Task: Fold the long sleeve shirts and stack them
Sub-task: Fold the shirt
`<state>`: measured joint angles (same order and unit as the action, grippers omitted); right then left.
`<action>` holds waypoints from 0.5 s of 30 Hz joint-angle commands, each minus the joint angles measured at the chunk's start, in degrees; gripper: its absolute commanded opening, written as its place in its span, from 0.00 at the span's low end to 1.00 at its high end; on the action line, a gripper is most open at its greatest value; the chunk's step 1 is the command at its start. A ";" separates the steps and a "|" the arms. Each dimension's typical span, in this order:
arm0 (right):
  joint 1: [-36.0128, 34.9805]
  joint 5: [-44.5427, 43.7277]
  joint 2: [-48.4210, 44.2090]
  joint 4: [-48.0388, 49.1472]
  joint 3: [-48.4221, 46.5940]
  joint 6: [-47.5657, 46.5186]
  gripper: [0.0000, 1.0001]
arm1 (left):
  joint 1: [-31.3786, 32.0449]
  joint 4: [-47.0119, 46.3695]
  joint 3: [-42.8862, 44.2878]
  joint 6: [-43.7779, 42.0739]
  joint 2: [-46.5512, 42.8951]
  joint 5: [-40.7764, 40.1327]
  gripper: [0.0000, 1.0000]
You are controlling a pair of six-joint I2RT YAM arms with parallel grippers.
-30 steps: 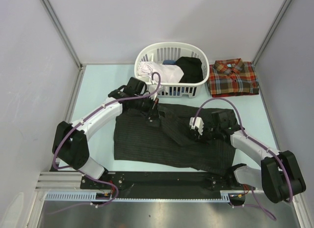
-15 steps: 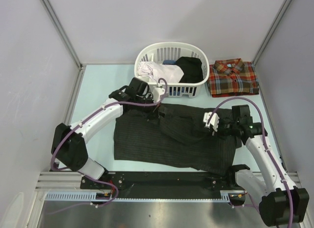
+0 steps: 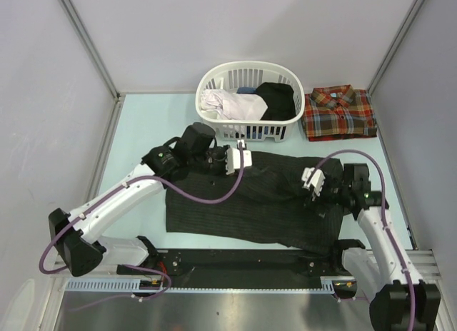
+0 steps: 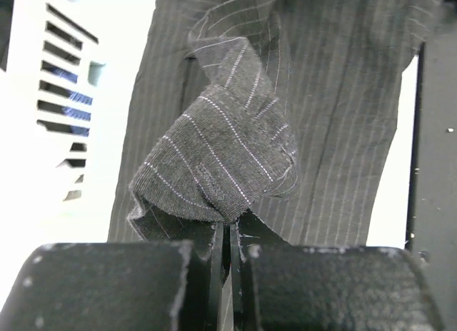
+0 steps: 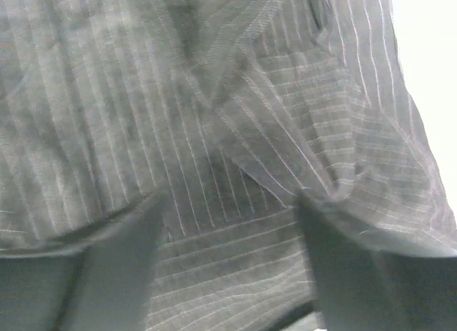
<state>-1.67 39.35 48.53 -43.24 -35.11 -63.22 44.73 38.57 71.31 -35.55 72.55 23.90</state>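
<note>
Left fingers [image 4: 207, 256] are clamping a bunch of the pinstriped shirt [image 3: 235, 202]; right fingers [image 5: 118, 274] are gaping, seemingly gripping nothing.

A white slatted laundry basket [image 3: 260, 131] sat at the pale table's [image 3: 139, 124] far edge, holding a white cloth [image 3: 218, 101], a blue garment [image 3: 246, 90] and a black garment [image 3: 277, 99].

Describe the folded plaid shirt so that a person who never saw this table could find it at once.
Find the white laundry basket at the far edge of the table. Just to its right lies the plaid shirt, folded into a neat rectangle, collar showing. Its red, orange and green checks set it apart from the dark pinstriped shirt spread out across the table's middle.
</note>
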 commanded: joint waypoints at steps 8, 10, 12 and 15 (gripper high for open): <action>-4.74 -10.07 -11.09 32.41 20.42 7.94 0.86 | 0.44 -2.09 1.64 -1.62 -1.01 -2.99 0.00; -4.74 -12.36 -10.22 36.29 21.14 8.38 0.72 | 0.45 -1.74 1.47 -3.46 -2.24 -2.02 0.00; -4.74 -13.51 -8.03 38.23 20.62 9.25 0.57 | 0.62 -1.48 0.85 -5.66 -3.29 -1.05 0.00; -4.40 -13.51 -6.44 37.71 18.34 9.61 0.26 | 1.06 -0.60 0.59 -8.21 -3.73 -1.22 0.00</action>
<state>-6.15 28.25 40.66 -12.45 -13.89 -54.96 45.36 38.26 71.31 -38.83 71.90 21.39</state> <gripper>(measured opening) 0.367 0.019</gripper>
